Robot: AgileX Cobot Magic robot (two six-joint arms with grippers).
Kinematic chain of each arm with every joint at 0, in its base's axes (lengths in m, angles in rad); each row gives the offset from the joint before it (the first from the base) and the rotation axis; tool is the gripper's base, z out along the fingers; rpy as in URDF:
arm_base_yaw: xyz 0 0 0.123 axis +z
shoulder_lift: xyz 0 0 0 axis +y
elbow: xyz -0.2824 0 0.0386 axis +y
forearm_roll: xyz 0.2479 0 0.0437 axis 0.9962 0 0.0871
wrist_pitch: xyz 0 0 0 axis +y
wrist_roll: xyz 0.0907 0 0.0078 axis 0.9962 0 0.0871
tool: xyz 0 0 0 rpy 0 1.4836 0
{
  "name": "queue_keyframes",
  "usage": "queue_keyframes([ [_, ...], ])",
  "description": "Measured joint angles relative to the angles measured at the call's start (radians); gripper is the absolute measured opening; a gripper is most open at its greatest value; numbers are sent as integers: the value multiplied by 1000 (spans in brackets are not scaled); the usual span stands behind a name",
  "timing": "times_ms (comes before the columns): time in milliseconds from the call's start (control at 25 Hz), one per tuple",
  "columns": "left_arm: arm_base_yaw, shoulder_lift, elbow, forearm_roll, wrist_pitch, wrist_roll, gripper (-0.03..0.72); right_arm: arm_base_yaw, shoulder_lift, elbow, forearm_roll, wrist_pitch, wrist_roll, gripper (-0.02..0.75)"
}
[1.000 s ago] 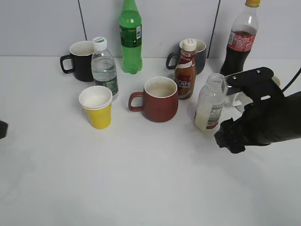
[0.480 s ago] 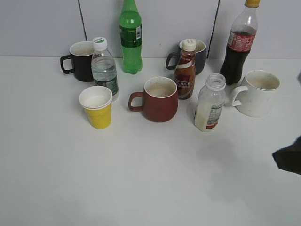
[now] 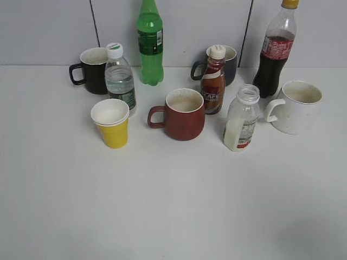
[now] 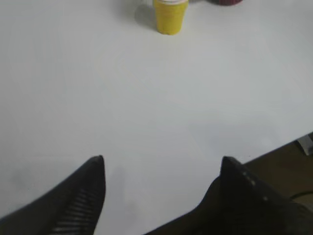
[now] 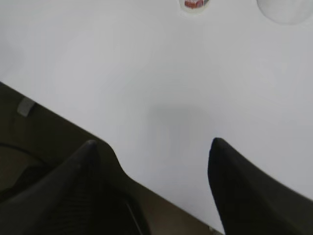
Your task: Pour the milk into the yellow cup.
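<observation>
The milk bottle (image 3: 241, 119) stands upright and capless, right of centre, with some white milk low inside; its base shows at the top of the right wrist view (image 5: 194, 5). The yellow cup (image 3: 111, 123) stands upright at the left, a white cup stacked inside; it also shows at the top of the left wrist view (image 4: 169, 16). Neither gripper shows in the exterior view. My left gripper (image 4: 161, 161) is open and empty over bare table, far from the cup. My right gripper (image 5: 152, 144) is open and empty over the table's front edge.
A reddish-brown mug (image 3: 184, 115) stands between cup and milk. Behind are a water bottle (image 3: 120, 78), black mug (image 3: 93, 70), green bottle (image 3: 150, 43), coffee bottle (image 3: 213, 81), dark mug (image 3: 230, 62), cola bottle (image 3: 275, 49) and white mug (image 3: 297, 106). The table edge (image 5: 73, 127) is under the right gripper.
My right arm has drawn back from beside the milk bottle toward the lower right and left the exterior view. The bottle stays upright in place.
</observation>
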Motion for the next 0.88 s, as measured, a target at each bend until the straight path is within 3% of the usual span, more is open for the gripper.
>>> queue_keyframes([
  [320, 0, -27, 36, -3, -88, 7, 547, 0, -286, 19, 1, 0, -11, 515],
  [880, 0, -27, 36, -3, -89, 7, 545, 0, -296, 19, 3, -1, -13, 515],
])
